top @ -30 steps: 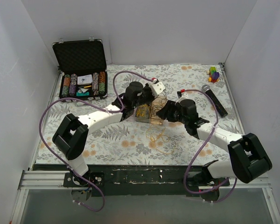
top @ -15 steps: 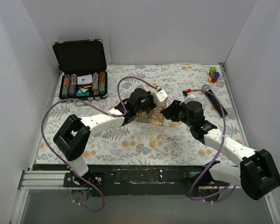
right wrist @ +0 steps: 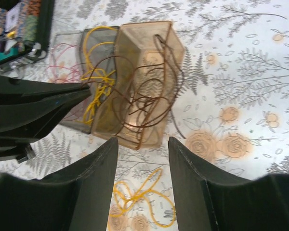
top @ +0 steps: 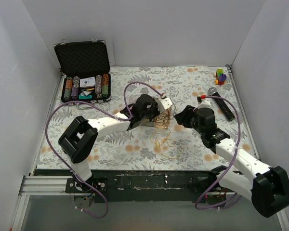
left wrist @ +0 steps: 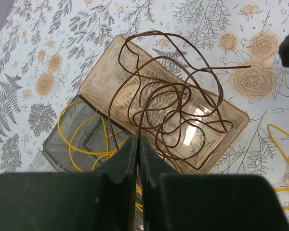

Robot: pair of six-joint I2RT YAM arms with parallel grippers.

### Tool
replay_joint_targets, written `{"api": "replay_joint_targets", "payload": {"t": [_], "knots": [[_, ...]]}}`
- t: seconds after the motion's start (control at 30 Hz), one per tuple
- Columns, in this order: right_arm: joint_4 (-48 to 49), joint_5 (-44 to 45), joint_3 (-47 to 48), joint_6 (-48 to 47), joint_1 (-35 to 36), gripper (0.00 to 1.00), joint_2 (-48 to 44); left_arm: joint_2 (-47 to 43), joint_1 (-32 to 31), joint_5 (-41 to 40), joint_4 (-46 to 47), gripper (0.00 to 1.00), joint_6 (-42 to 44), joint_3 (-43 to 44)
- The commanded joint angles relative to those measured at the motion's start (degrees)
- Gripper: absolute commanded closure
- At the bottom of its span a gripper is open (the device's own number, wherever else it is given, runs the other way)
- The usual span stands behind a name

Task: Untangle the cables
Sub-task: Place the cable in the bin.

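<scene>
- The left tool (left wrist: 137, 139) is pressed together, its two fingers pinching one strand of the brown cable (left wrist: 169, 111).
- The brown cable is a loose tangle of loops spread over the amber bin (left wrist: 233, 126). One straight end pokes out past the bin's rim. In the right wrist view some loops lie outside the bin wall.
- Whether the tangle rests on the bin floor cannot be told.
- The grey bin (left wrist: 55, 144) stands against the amber bin and holds coils of yellow cable (left wrist: 104, 137).
- A third, clear bin (right wrist: 62, 36) stands on the far side of the grey bin, with a faint pink strand (right wrist: 55, 60) in it.
- The right tool (right wrist: 143, 142) is about half open, with nothing between its fingers. It hovers just beside the amber bin, opposite the left tool.
- A loose yellow cable (top: 161, 140) lies in loops on the floral tabletop (top: 111, 144), nearer the arm bases than the bins.
- An open case of poker chips (top: 84, 72) sits at the far left corner.
- A microphone (top: 221, 103) lies on the right side of the tabletop.
- A small coloured toy (top: 221, 76) stands at the far right corner.
</scene>
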Motion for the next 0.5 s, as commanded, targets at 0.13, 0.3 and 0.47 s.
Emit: {"api": "replay_joint_targets", "payload": {"t": [0.13,0.3,0.47], "knots": [[2.9,-1.6,2.9,0.9,-5.5,0.44,8.5,3.6,-1.6,3.3,0.1,1.0,10.9,2.3],[6.9,-4.6,3.5,1.6,-7.4,0.45,12.4,3.0,-3.1,3.4,2.8,1.0,20.1,-1.7],[11.0,-8.7,3.1,2.5,-7.7,0.46,14.0,4.9,-3.5,3.6,2.7,1.0,21.3,-1.1]]}}
